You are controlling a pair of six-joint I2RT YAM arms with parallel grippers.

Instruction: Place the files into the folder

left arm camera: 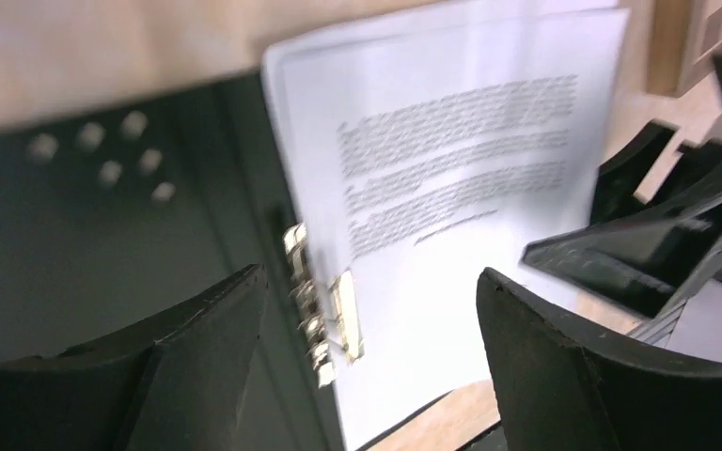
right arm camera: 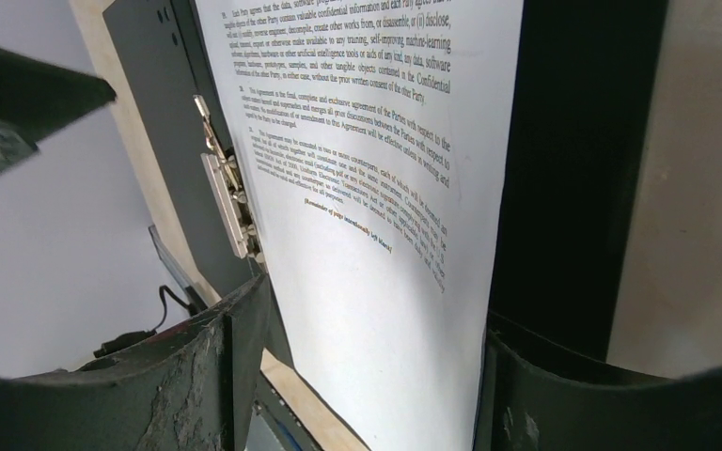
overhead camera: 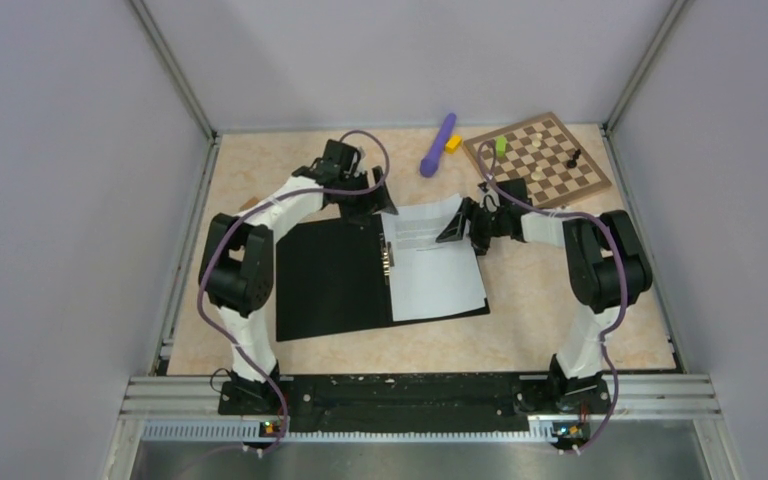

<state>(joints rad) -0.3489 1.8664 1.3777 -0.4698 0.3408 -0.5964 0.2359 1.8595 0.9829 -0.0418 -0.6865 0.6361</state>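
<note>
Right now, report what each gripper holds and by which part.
Nothing is held. The left gripper hangs open above the folder; the right gripper is open over the files, gripping none.

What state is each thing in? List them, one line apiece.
folder: open flat, black inner faces up
files: lying on the folder's right half, unevenly stacked
metal clip: at the spine; clamped or not, cannot tell
left gripper: open, holding nothing
right gripper: open, over the files
chessboard: flat, a few pieces standing on it
purple tool: lying on the table
</note>
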